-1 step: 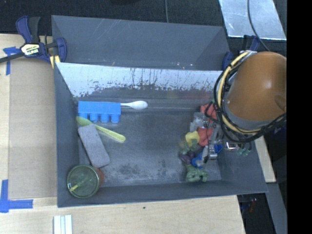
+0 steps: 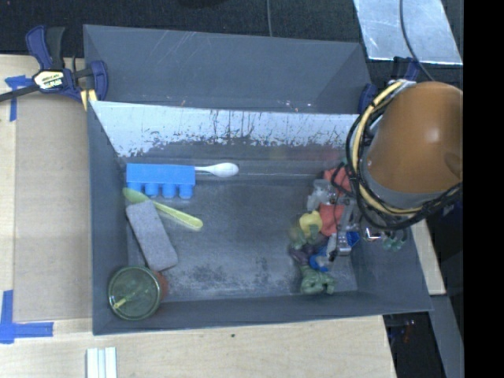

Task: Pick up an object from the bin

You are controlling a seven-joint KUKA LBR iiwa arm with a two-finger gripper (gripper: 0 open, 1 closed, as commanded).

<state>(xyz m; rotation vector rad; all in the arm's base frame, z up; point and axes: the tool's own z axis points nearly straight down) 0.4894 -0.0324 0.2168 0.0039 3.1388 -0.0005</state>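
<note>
My gripper (image 2: 341, 225) is low in the bin's right side, under the arm's orange dome, standing in a small heap of toys. A yellow toy piece (image 2: 309, 221) lies just to its left. A red piece (image 2: 340, 178) shows behind it, toward the back wall. A small blue piece (image 2: 318, 261) and a dark green figure (image 2: 315, 282) lie in front of it near the front wall. What sits directly under the gripper is hidden.
On the left side lie a blue block (image 2: 161, 179), a white spoon (image 2: 218, 170), a yellow-green stick (image 2: 175, 215), a grey sponge (image 2: 151, 236) and a round green lid (image 2: 135, 292). The arm's dome and cables cover the bin's right wall.
</note>
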